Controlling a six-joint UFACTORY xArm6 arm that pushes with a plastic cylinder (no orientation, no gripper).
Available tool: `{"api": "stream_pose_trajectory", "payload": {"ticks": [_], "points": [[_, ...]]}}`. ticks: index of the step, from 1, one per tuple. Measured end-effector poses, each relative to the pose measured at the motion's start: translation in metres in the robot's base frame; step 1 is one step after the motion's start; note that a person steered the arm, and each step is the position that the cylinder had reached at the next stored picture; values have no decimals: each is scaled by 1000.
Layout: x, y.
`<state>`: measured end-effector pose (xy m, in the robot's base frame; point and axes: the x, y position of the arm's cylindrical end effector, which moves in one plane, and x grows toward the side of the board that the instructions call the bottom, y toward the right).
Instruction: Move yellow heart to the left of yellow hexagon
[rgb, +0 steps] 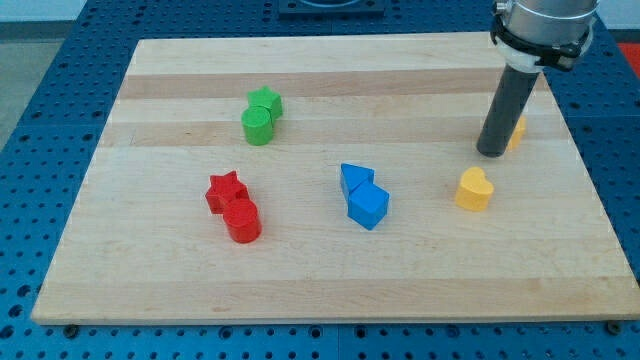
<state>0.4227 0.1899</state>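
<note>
The yellow heart (474, 189) lies on the wooden board at the view's right, a little below the middle. The yellow hexagon (517, 131) is above and to the right of it, mostly hidden behind the dark rod. My tip (491, 153) rests on the board right beside the hexagon's left side, above and slightly right of the heart, with a small gap to the heart.
A green star (265, 101) and a green cylinder (257, 126) sit together at upper left of centre. A red star (225, 190) and a red cylinder (243, 220) sit at lower left. Two blue blocks (362, 196) touch near the centre. The board's right edge (585, 170) is close.
</note>
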Motion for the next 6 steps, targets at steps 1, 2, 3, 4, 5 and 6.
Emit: {"api": "stream_pose_trajectory", "payload": {"ticks": [1,2,3,4,5,6], "points": [[0,0],[34,16],[65,28],[97,27],[121,-11],[127,-23]]}}
